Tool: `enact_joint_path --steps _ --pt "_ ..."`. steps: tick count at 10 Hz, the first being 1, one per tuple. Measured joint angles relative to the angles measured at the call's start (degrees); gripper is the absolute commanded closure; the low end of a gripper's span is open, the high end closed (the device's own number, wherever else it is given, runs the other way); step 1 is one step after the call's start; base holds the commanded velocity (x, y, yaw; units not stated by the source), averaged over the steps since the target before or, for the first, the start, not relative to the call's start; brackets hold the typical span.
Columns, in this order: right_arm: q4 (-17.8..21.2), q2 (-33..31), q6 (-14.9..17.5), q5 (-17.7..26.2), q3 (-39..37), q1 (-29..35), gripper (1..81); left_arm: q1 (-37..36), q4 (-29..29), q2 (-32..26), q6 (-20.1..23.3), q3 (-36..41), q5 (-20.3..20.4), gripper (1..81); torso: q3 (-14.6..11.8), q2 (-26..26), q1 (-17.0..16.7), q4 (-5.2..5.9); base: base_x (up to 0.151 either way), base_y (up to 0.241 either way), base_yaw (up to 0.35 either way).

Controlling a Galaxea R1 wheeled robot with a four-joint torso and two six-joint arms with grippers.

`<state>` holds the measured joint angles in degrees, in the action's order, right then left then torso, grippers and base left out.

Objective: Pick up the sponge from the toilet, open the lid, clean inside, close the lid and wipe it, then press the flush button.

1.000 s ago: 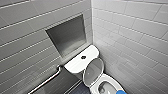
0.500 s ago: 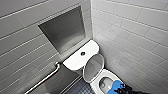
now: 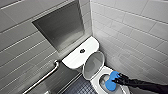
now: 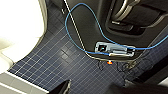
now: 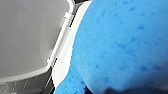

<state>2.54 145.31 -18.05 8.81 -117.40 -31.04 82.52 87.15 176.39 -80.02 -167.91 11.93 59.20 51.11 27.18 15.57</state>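
Over toilet [image 3: 75, 58] bowl, right gripper [image 3: 116, 80] clamped on sponge [image 3: 110, 84], long axis crosswise to arm [image 3: 142, 84].

Two grey tiled walls meet at a corner: darker wall [image 3: 20, 50] on pic's left, paler wall [image 3: 135, 32] on pic's right. Recessed steel niche [image 3: 60, 27] set in darker wall. Metal grab bar [image 3: 45, 76] runs along that wall, below niche. Floor [image 3: 80, 87]: small dark-blue sq tiles, pale grout.

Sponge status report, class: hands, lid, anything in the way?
Right hand gripping sponge over the open bowl. Lid raised against tank. Nothing blocking the sponge.
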Motion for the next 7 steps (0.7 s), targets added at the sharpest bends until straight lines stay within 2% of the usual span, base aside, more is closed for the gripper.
enact_joint_path --steps 3,7 --pt "0.0 3.5 0.0 1.7 -3.7 4.0 81.1 0.0 0.0 0.0 0.0 0.0 0.0 1.0 0.0 0.0 0.0 0.0 0.0 0.0 0.0" --pt "-0.3 7.7 0.0 4.4 -9.8 5.6 81.1 0.3 0.0 0.0 0.0 0.0 0.0 1.0 0.0 1.0 0.6 0.0 0.0 0.0 0.0"
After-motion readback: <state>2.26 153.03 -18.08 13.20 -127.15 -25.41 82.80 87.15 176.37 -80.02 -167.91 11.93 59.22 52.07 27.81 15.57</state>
